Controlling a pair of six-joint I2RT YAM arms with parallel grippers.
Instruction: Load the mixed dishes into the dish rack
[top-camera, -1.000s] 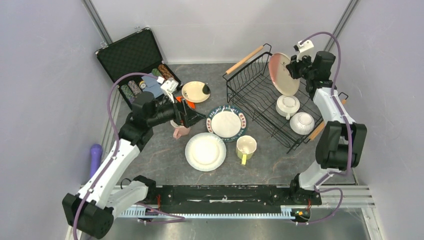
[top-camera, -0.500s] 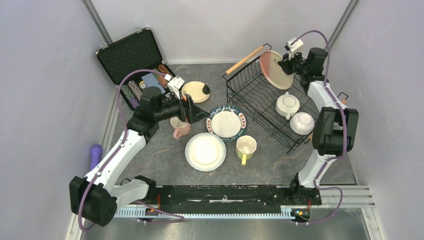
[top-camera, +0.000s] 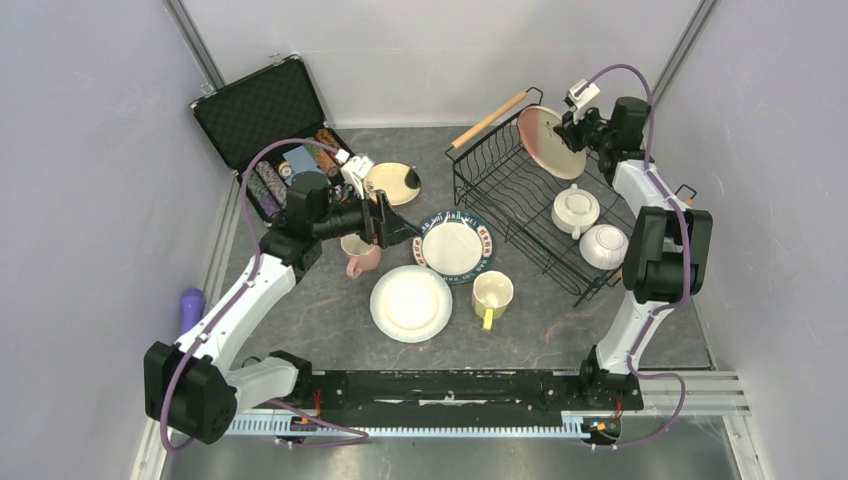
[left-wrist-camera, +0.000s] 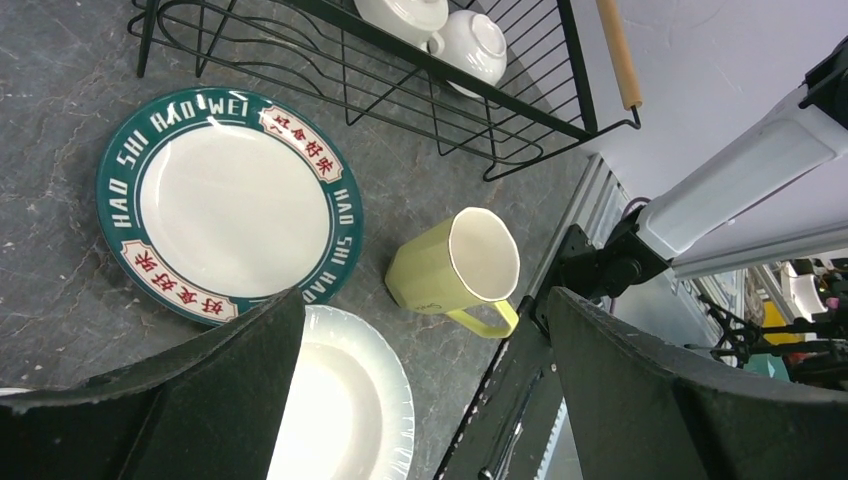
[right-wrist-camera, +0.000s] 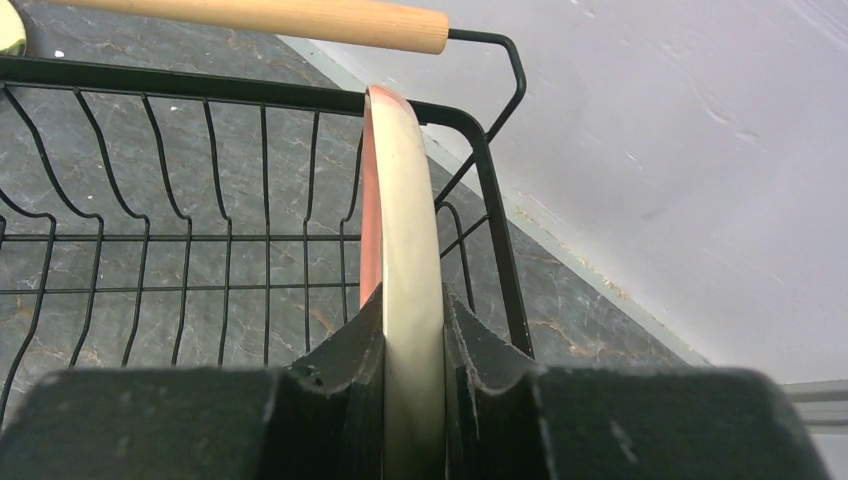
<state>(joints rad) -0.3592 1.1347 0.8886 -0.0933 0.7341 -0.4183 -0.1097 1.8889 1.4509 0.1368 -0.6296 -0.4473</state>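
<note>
- Mixed dishes lie partly inside and partly outside the large rectangular black wire dish rack (top-camera: 457, 185), which stands at the right rear of the dark grey marbled table (top-camera: 330, 330).
- A round pink-and-cream ceramic plate (top-camera: 545, 140) stands on edge over the rack's far corner, close to one light wooden rod handle (top-camera: 490, 118).
- The right gripper (top-camera: 568, 130) grasps this plate by its rim. In the right wrist view both black fingers (right-wrist-camera: 345, 365) press flat against the plate's two faces. The plate's lower edge is hidden behind them, so whether it touches the wires cannot be told.
- A white ceramic mug (top-camera: 575, 210) and a small white bowl (top-camera: 604, 245) sit side by side in the rack's nearer half.
- Left of the rack, on the table, lies a teal-rimmed plate with white lettering (top-camera: 452, 246).
- A plain white plate (top-camera: 411, 303) lies just beside it on the near side.
- A yellow-green mug (top-camera: 492, 295) stands upright just right of the white plate.
- A pink mug (top-camera: 360, 257) stands partly hidden under the left arm's wrist.
- A cream black-spotted plate (top-camera: 390, 183) lies farther back.
- The left gripper (top-camera: 392, 228) hangs above the table between the pink mug and the teal-rimmed plate, its jaws spread wide with nothing between them.
- A black hinged case (top-camera: 265, 110) lies open at the left rear, with striped poker chips (top-camera: 265, 182) in it.
</note>
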